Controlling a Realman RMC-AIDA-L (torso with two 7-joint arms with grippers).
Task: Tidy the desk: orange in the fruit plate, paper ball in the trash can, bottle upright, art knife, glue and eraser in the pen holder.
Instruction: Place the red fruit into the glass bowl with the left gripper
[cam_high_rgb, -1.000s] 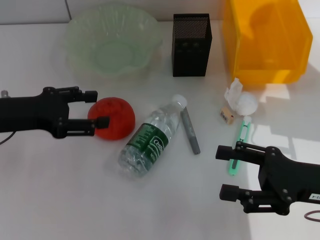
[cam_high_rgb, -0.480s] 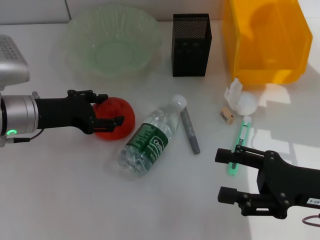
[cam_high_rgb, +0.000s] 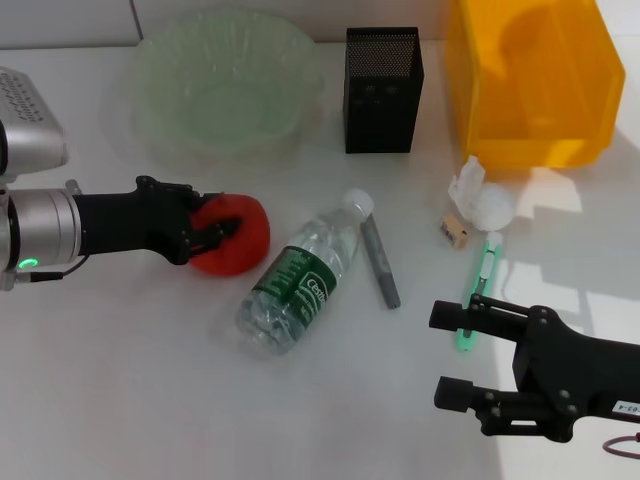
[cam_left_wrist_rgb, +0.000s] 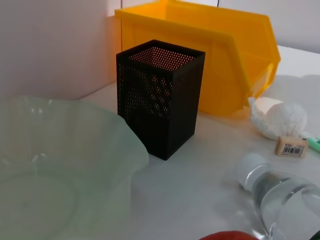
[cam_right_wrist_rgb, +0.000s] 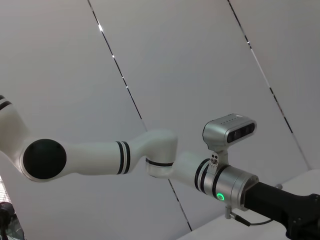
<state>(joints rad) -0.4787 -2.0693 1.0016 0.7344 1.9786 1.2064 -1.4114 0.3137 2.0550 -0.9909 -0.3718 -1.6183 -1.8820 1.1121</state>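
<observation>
My left gripper (cam_high_rgb: 214, 226) reaches in from the left, its fingers closed against the near-left side of the orange (cam_high_rgb: 243, 237), which rests on the table. A sliver of the orange (cam_left_wrist_rgb: 230, 235) shows in the left wrist view. The bottle (cam_high_rgb: 300, 279) lies on its side right of the orange, with the grey glue stick (cam_high_rgb: 380, 263) beside it. Further right are the eraser (cam_high_rgb: 454, 230), the paper ball (cam_high_rgb: 486, 205) and the green art knife (cam_high_rgb: 478, 290). My right gripper (cam_high_rgb: 440, 355) hovers open and empty at the front right, just in front of the knife.
The pale green fruit plate (cam_high_rgb: 160, 110) sits at the back left, the black mesh pen holder (cam_high_rgb: 383, 90) at the back centre, and the yellow trash can (cam_high_rgb: 530, 85) at the back right. Bare table lies in front of the bottle.
The left gripper slid right onto the orange and its fingers closed in on it. The right arm has barely moved.
</observation>
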